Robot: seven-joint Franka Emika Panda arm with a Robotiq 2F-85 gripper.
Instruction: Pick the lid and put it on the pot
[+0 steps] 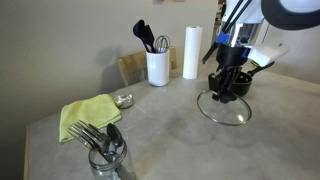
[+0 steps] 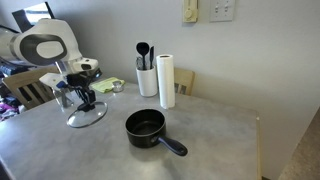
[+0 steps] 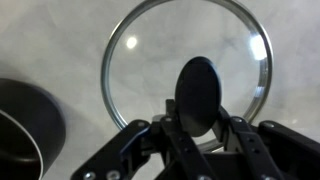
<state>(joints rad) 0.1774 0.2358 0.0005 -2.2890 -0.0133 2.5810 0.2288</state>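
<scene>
Round flat glass lid [image 2: 86, 116] w/ metal rim and small dark knob [image 3: 195, 88] is well apart from the white cylindrical utensil holder [image 2: 147, 80], directly under the black Robotiq gripper [image 2: 84, 100]. In the wrist view the fingers [image 3: 165, 132] straddle the knob, one each side, jaws drawn partway in. The pads grip it, and the lid hangs well clear of the grey tabletop [image 2: 220, 140].

Small shallow black saucepan [image 2: 146, 126] w/ long straight handle stands in front of the holder, nearer the cam, apart from it and uncovered. It is near the lid, not touching.

White paper-towel roll [image 2: 166, 80] stands upright just beside the holder. In an exterior view, a small metal dish [image 1: 123, 99] and a yellow-green cloth [image 1: 88, 115] lie near the holder, and a glass of forks [image 1: 107, 155] is farther off.
</scene>
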